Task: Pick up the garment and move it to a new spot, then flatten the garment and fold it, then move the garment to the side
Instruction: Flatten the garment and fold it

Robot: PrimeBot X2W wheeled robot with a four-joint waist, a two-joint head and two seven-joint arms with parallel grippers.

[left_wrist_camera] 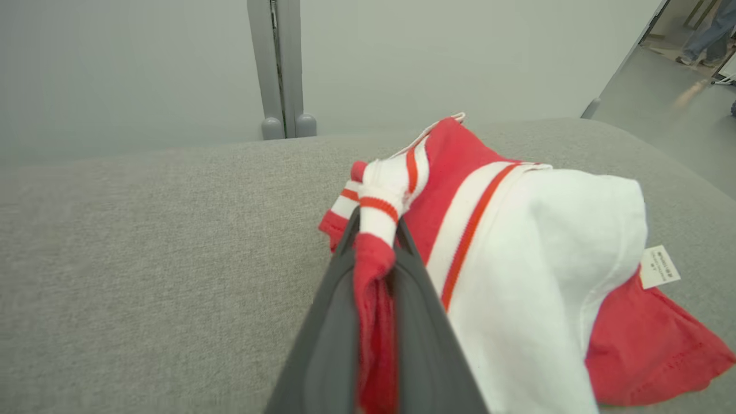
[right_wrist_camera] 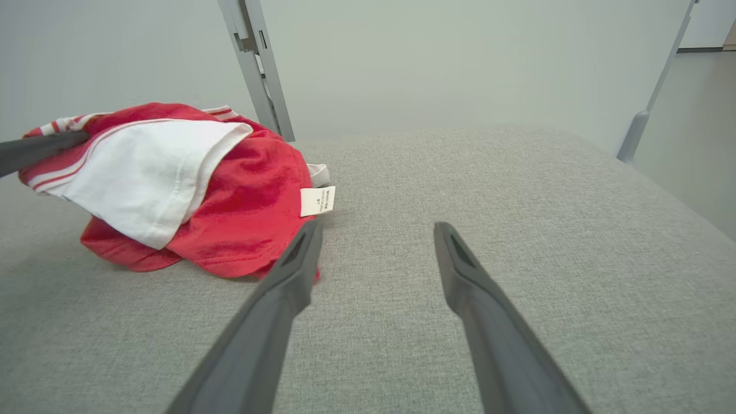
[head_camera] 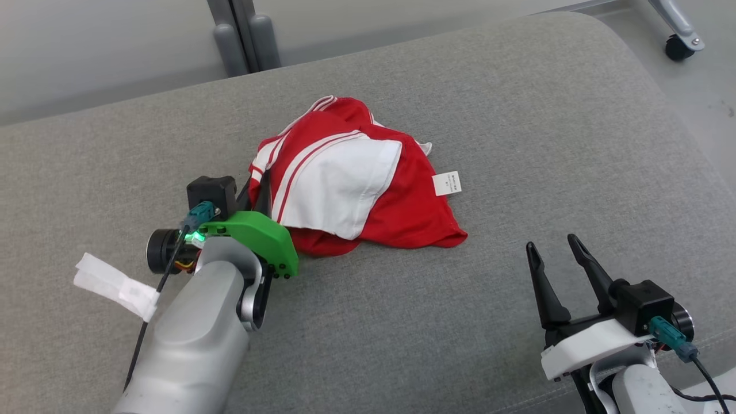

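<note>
Garment (head_camera: 356, 184): red with white panels and stripes, crumpled at the centre of the head view. We see its striped edge pinched in the left gripper (left_wrist_camera: 376, 230).
Left gripper: fingers closed tight on a thin roll of that edge, centre-left in the head view.
Slip risk: we judge the pinch small, so a fast lift could pull the roll free.
Drag risk: most of it lies on the grey cushion (head_camera: 517, 115). Raised by one edge, it may hang twisted and resist flattening.
Right gripper (head_camera: 552, 242): lower right of the head view, fingers spread wide, holding nothing.
Snag risk: the red hem lies just beside one of its fingers in the right wrist view, so a carry across could catch there.
</note>
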